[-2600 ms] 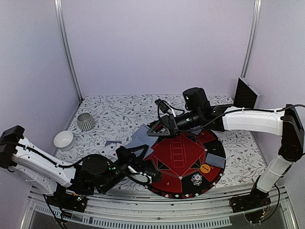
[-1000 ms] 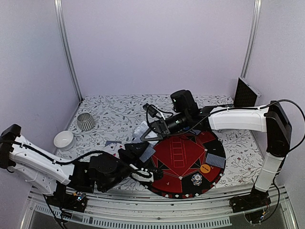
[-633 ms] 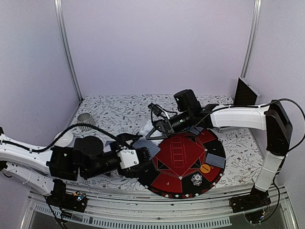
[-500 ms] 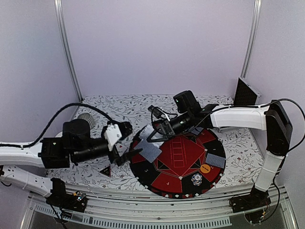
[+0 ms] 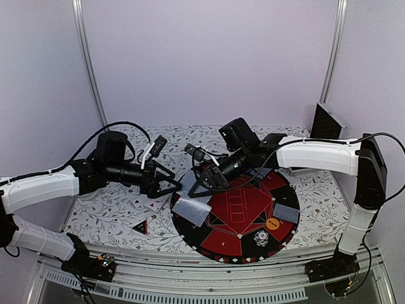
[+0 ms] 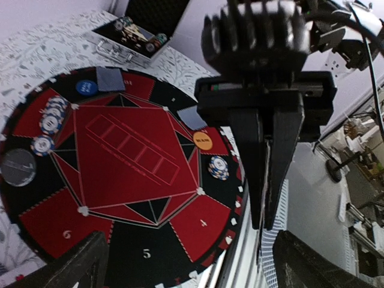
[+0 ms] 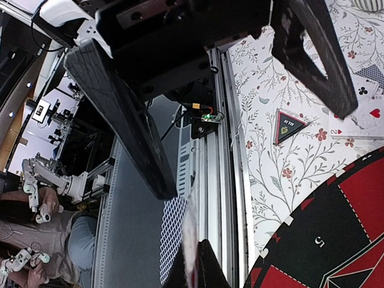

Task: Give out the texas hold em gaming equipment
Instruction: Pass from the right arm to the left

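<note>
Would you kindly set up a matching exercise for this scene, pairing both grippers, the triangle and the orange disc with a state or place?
Things:
1. left gripper
2. right gripper
3. black-red triangle
4. orange disc

States or places:
a. on the round mat
b. open, holding nothing
c. on the flowered cloth, off the mat
d. shut on a card

Pairs: 1-b; 2-d; 3-c; 4-a

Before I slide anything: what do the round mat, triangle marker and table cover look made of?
Round mat: probably thin felt or rubber-backed fabric; matte, lies flat, printed red-and-black sectors.
Triangle marker: likely rigid plastic or card; flat, crisp edges.
Table cover: looks like printed cloth or vinyl; floral pattern, no glare.
</note>
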### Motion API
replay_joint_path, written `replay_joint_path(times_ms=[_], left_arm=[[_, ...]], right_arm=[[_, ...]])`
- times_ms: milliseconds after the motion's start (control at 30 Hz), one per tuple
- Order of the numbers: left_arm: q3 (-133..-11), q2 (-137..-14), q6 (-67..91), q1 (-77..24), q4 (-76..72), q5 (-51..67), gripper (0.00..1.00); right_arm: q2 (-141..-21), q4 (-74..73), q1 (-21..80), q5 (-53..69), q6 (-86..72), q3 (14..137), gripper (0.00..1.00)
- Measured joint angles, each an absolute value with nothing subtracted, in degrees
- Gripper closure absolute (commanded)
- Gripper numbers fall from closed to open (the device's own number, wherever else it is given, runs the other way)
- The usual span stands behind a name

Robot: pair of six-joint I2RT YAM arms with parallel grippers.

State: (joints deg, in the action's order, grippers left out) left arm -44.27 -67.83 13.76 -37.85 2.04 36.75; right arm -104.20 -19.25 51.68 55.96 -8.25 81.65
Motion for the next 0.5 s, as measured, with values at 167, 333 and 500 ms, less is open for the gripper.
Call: replay_joint_path(times_ms=[167, 333, 500], left_arm=[[-41.6, -68.7, 15.6, -37.9, -1.1, 43.4, 0.08], [-41.3, -68.7, 14.6, -39.4, -3.7, 45.9, 0.25], [-41.6, -70.4, 11.5, -41.5, -2.2, 45.1, 0.53]], right_arm=[[-104.8, -22.1, 52.7, 54.9, -5.8, 83.4, 0.98], [-105.3, -23.7, 52.9, 53.5, -4.1, 84.7, 0.98], [-105.7, -24.5, 53.3, 52.8, -3.4, 86.4, 0.98]])
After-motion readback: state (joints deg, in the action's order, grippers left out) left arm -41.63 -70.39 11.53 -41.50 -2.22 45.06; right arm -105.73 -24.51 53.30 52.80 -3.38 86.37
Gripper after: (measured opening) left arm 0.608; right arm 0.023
